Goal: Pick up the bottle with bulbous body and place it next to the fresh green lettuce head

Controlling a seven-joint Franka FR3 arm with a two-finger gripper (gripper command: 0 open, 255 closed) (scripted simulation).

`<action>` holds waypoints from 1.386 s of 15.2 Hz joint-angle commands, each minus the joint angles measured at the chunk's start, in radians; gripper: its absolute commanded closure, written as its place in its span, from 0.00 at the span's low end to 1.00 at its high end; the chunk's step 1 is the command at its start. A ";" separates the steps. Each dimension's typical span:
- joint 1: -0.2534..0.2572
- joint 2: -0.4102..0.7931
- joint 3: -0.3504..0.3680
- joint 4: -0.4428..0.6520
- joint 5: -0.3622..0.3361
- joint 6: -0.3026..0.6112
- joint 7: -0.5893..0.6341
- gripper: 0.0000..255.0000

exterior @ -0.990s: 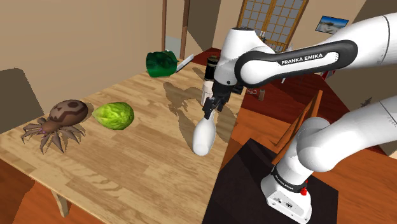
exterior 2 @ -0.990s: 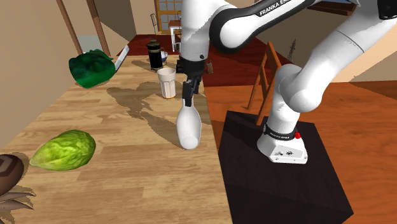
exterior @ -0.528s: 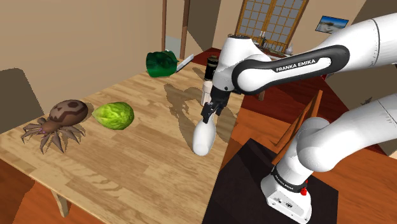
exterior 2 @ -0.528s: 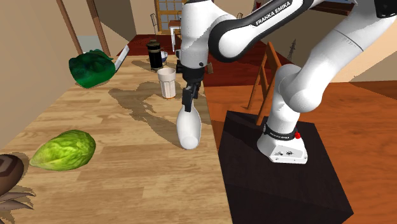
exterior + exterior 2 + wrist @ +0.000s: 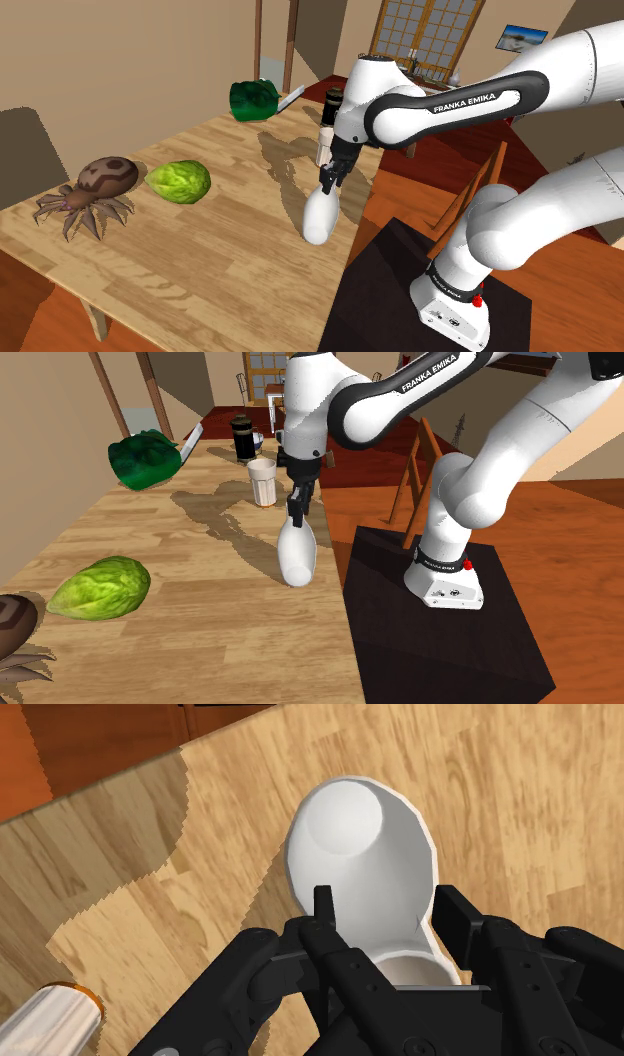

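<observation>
A white bottle point(image 5: 318, 218) with a bulbous body and a narrow neck stands upright near the wooden table's point(image 5: 220, 270) edge beside the stand. My black gripper point(image 5: 328, 183) comes down on it from above. In the wrist view the fingers point(image 5: 322, 909) clasp the bottle's neck point(image 5: 400, 966) from both sides, with the round body point(image 5: 365, 864) beyond them. The bottle point(image 5: 297, 557) still rests on the table under the gripper point(image 5: 296, 515). The green lettuce head point(image 5: 179, 181) lies far off toward the shoulder view's left, and the same lettuce point(image 5: 100, 588) is at the second exterior view's lower left.
A brown spider figure point(image 5: 95, 190) sits beside the lettuce. A dark green object point(image 5: 143, 459) lies at the table's far end. A pale cup point(image 5: 263, 482) and a dark can point(image 5: 242, 438) stand behind the bottle. The black stand point(image 5: 440, 622) adjoins the table edge.
The gripper has dropped slightly over the bottle's neck and its fingers have closed on it. The bottle has not moved.
</observation>
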 commanded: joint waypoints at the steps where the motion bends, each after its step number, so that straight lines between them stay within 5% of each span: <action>1: 0.000 0.000 0.000 0.000 0.000 0.000 0.000 1.00; 6: 0.000 0.000 0.000 0.000 0.000 0.000 0.000 1.00; 21: -0.004 -0.059 -0.020 0.163 -0.011 -0.222 -0.003 1.00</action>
